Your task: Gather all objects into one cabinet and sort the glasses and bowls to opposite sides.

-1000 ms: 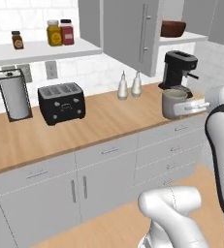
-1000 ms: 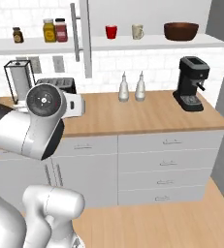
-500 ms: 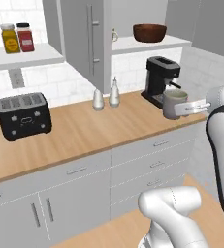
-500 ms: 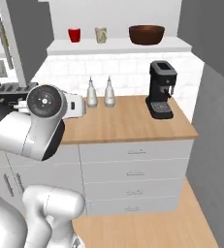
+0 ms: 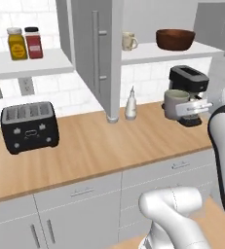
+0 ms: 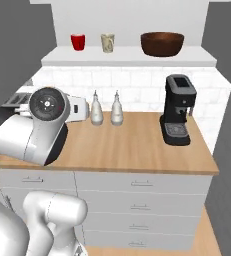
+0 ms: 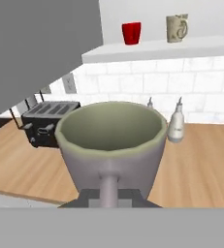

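My gripper (image 5: pixel 188 106) is shut on the handle of the grey mug (image 5: pixel 175 103), held upright above the counter in front of the coffee machine. In the hand view the grey mug (image 7: pixel 111 145) looms close, its handle between my gripper (image 7: pixel 109 196) fingers. The cabinet shelf (image 6: pixel 127 56) carries a red cup (image 6: pixel 77 41), a cream mug (image 6: pixel 107 42) and the dark brown bowl (image 6: pixel 161 43) at the right. The left base view shows the cream mug (image 5: pixel 128 41), the bowl (image 5: pixel 175 39) and the open grey cabinet door (image 5: pixel 84 53) with its bar handle.
A black coffee machine (image 6: pixel 177 110) stands on the wooden counter (image 6: pixel 132 145), with two white bottles (image 6: pixel 96 110) to its left. A black toaster (image 5: pixel 28 125) sits further left. Yellow and red spice jars (image 5: pixel 16 44) stand on the tiled shelf.
The whole picture has shifted and grown: the base has driven right and closer to the open cabinet. The grey mug stays held in my shut gripper.
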